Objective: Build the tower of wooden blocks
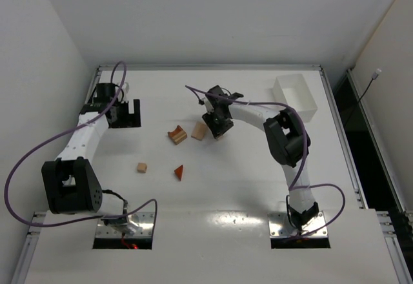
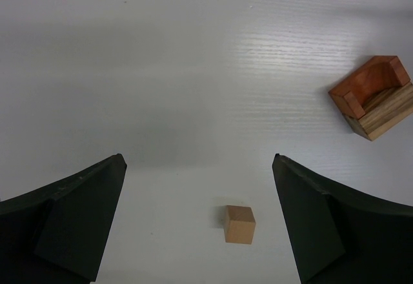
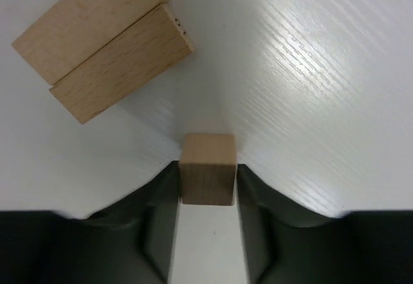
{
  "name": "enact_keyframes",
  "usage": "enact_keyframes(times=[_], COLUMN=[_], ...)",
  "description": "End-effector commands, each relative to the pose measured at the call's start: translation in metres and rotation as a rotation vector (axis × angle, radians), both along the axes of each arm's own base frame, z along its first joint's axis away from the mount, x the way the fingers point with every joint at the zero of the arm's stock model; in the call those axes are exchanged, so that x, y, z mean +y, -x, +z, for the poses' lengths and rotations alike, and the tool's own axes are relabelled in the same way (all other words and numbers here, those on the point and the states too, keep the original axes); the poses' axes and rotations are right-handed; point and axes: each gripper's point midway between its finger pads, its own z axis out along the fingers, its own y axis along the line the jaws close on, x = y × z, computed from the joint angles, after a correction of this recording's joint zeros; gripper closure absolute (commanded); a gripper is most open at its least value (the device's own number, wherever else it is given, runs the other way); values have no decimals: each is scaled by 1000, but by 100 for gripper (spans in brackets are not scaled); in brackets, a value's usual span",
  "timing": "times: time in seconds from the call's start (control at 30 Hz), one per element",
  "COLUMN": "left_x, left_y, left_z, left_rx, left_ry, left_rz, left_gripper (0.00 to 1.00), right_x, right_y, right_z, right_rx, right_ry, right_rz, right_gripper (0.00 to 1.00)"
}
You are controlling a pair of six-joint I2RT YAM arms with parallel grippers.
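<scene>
My right hand (image 3: 206, 179) is clamped on a pale cube (image 3: 207, 158), with two pale bars (image 3: 103, 45) near it. My left hand (image 2: 199, 164) gapes wide, well apart from another small cube (image 2: 239, 223) and the arch (image 2: 371, 93). These blocks lie scattered mid-counter (image 1: 245, 187). Only the top view shows the red wedge (image 1: 179, 172) and white bin (image 1: 295, 95).

Tabletop (image 1: 226, 193): white, with faint wood grain showing in the wrist views and soft glare patches near the front edge. A metal rail (image 1: 206, 68) frames its far and side edges. Plain white walls close it in: left wall (image 1: 39, 51), back wall (image 1: 213, 13), right wall (image 1: 390, 45). A dark gap (image 1: 371, 148) lies beyond the right rail, and a thin cable (image 1: 369, 85) with a white plug hangs there. Lighting is even; shadows are soft.
</scene>
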Motion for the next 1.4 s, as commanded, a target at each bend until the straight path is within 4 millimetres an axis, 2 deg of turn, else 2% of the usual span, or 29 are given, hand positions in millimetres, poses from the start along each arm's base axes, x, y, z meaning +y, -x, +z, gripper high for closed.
enact_keyframes(times=[0.0, 0.03, 0.07, 0.17, 0.27, 0.33, 0.37, 0.43, 0.47, 0.5, 0.53, 0.57, 0.6, 0.67, 0.77, 0.83, 0.93, 1.0, 1.13, 1.37], left_x=[3, 3, 3, 3, 3, 3, 3, 3, 1, 1, 1, 1, -1, -1, -1, -3, -3, -3, -3, -3], left_y=[-6, -6, -6, -6, -3, 0, -2, 0, 0, 0, 0, 0, 0, 0, 1, 1, -1, -1, -3, -4], left_z=[3, 3, 3, 3, 0, -2, 3, -3, -3, -3, -3, -3, -3, -3, -6, -6, -5, -8, -7, -10], left_rx=[-27, -27, -27, -27, -18, -15, -36, -26, -27, -27, -27, -27, -27, -27, -26, -26, -36, -27, -35, -26], left_ry=[13, 13, 13, 13, 8, 2, 0, 1, 8, 8, 8, 8, 23, 23, 29, 36, 35, 36, 42, 43], left_rz=[17, 17, 17, 17, 10, 1, 1, 1, -5, -5, -5, -5, 0, 0, 7, 1, 1, 1, 10, 10], left_gripper=[3, 3, 3, 3, 3, 3, 3, 3, 3, 3, 3, 3, 3, 3, 3, 3, 3, 3, 3, 3], right_x=[14, 12, 11, 12, 11, 11, 10, 12, 18, 20, 21, 24, 28, 36, 44, 44, 49, 49, 53, 71], right_y=[-9, -7, -5, 3, -1, -9, -13, -18, -16, -19, -20, -20, -27, -26, -29, -30, -28, -29, -31, -37], right_z=[8, 8, 7, 8, 34, 63, 68, 90, 90, 101, 100, 87, 93, 81, 76, 64, 61, 50, 45, 59], right_rx=[-26, -16, -10, 12, -35, -106, -113, -151, -135, -144, -134, -98, -117, -91, -92, -71, -64, -50, -49, -101], right_ry=[-32, -26, -18, -5, -6, 5, -2, -8, -28, -17, -12, -13, -14, -14, -15, -9, -7, -3, -12, -35], right_rz=[26, 26, 34, 75, 139, 247, 287, 423, 477, 539, 567, 593, 605, 633, 642, 643, 652, 652, 655, 657], right_gripper=[70, 93, 100, 100, 100, 100, 100, 100, 100, 100, 100, 100, 100, 100, 100, 100, 100, 100, 100, 100])
